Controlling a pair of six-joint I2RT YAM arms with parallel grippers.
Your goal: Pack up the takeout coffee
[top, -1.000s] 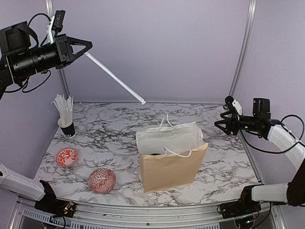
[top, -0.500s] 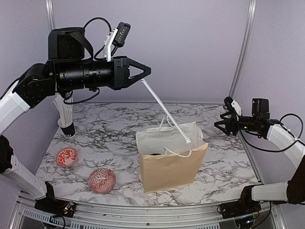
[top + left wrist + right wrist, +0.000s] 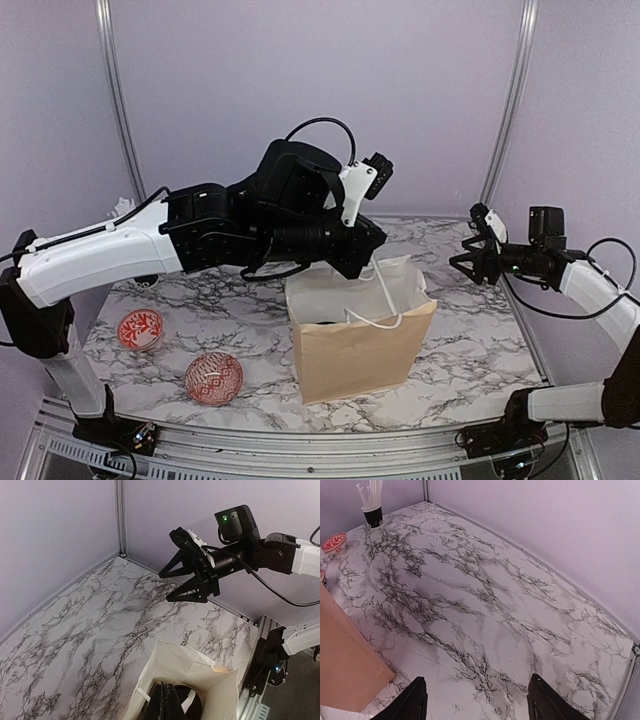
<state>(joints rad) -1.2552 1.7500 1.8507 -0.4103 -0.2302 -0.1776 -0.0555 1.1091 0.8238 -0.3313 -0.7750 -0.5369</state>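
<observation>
A black round lid [image 3: 202,707] of the takeout coffee shows deep inside the tan paper bag [image 3: 360,345]; the cup bodies and the carrier are hidden by the bag walls. My left gripper [image 3: 372,258] hangs over the bag's open top, shut on a thin white wrapped straw [image 3: 385,288] that slants down into the bag. In the left wrist view its fingers [image 3: 170,702] are pressed together above the lid. My right gripper [image 3: 458,258] is open and empty, in the air to the right of the bag; in its own view [image 3: 476,680] bare marble lies below it.
Two red-and-white patterned bowls [image 3: 140,328] [image 3: 213,377] sit at the front left. A black cup of straws [image 3: 372,511] stands at the back left. The bag [image 3: 340,655] stands mid-table. Lilac walls and metal posts close the back and sides.
My left arm has swung from the far upper left across to the bag and lowered, bringing the straw's tip down into the bag. My right arm has not moved.
</observation>
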